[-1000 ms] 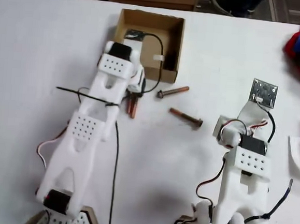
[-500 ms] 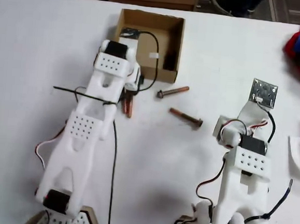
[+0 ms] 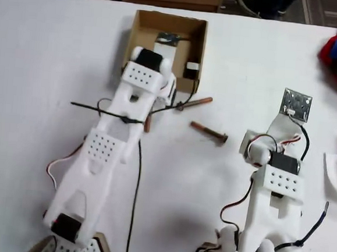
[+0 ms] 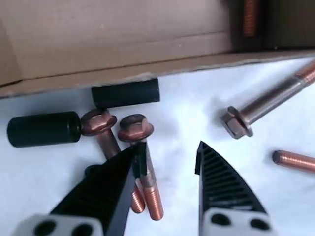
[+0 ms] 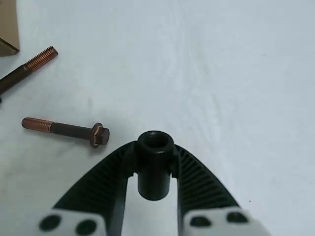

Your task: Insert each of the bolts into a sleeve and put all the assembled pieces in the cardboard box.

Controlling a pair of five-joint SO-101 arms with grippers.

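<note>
My left gripper [image 4: 170,153], spread, just outside the cardboard box [image 4: 118,49] wall: I should straddle one bolt [image 4: 136,129] shank only, clear of the neighbouring bolt [image 4: 98,123]. My right gripper [image 5: 154,156] pinches a sleeve [image 5: 154,173].

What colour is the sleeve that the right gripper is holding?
Black. The sleeve clamped in the right gripper shows best in the right wrist view.

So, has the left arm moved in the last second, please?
Yes: the left arm swung sideways along the near wall of the cardboard box, from its left corner toward its middle.
</note>
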